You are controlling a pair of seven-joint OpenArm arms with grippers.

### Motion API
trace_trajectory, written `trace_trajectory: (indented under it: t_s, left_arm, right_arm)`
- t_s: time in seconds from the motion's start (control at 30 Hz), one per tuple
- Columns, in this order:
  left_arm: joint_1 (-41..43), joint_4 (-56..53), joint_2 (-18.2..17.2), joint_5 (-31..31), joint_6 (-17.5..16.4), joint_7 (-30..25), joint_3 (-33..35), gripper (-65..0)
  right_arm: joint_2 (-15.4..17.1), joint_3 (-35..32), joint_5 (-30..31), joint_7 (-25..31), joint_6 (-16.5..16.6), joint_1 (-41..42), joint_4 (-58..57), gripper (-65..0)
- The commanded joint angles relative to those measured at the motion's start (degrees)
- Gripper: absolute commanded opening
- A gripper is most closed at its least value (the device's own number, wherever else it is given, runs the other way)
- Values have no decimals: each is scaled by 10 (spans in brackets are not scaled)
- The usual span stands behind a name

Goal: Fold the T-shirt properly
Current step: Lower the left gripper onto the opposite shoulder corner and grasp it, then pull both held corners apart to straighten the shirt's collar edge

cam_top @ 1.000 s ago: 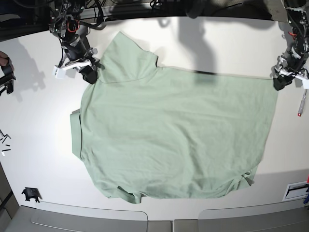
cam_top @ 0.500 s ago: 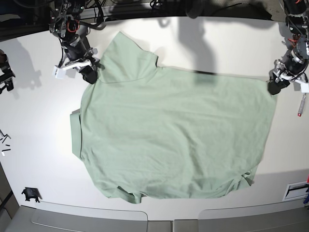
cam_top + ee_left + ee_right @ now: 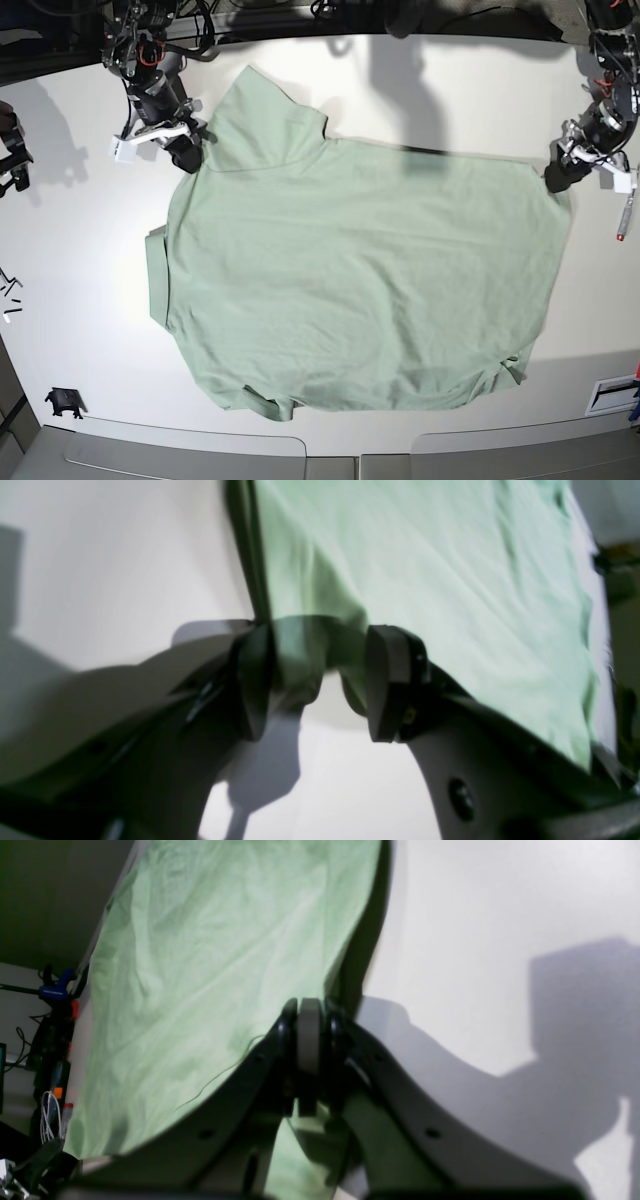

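Left wrist view puts the left gripper [image 3: 320, 685] close up: its two dark pads [image 3: 387, 690] stand well apart, and a bunched corner of the T-shirt [image 3: 425, 570] sits in the gap between them, touching the pad on the other side (whether the wide-spread jaws actually pinch the cloth cannot be told). Beyond that corner the pale mint fabric stretches away across the white table [image 3: 115, 565], its edge casting a dark line.

Seen from its own wrist camera, the right gripper [image 3: 310, 1040] is clenched, jaws pressed together on the edge of the T-shirt [image 3: 210, 965], which fans out from the fingertips in soft wrinkles.

From the base camera, the right gripper [image 3: 185, 150] sits at the T-shirt's [image 3: 350, 290] upper corner beside a sleeve, and the left gripper [image 3: 560, 175] at the opposite upper corner. The garment lies spread nearly flat on the table [image 3: 80, 250], collar band toward the view's left. A pen-like object [image 3: 623, 215] lies just past the left arm.
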Motion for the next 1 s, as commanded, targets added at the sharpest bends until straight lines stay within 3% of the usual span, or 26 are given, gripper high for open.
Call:
trace_trajectory:
  t_s: [0.0,0.1,0.2,0.4,0.5,0.6,0.83,0.97]
  left_arm:
    - [0,3,-10,17,13,9,-1,-368]
    - [1,3,-10,-2,12,31,-1,-368]
    - [0,3,-10,-61,-44,63,-1,-368]
    - [0,3,-10,-109,-86,72,-1,-368]
    - [0,3,-10,-34,-76,66,-1,-369]
    - [2,3,-10,45,-5,48,-1,-369]
    - [-7,3,-7,2,-8,48,-1,-376]
    - [-13,3,7,2,-8,52,-1,-439]
  right_arm:
    - [3,0,10,-8,2,0,6,-650]
    - [3,0,10,-8,2,0,6,-650]
    - [3,0,11,-8,2,0,6,-650]
    - [3,0,11,-8,2,0,6,-650]
    - [5,0,26,-11,4,0,6,-650]
    - [5,0,25,-12,7,0,7,-650]
    - [5,0,25,-13,7,0,7,-650]
    - [8,0,25,-14,8,0,7,-650]
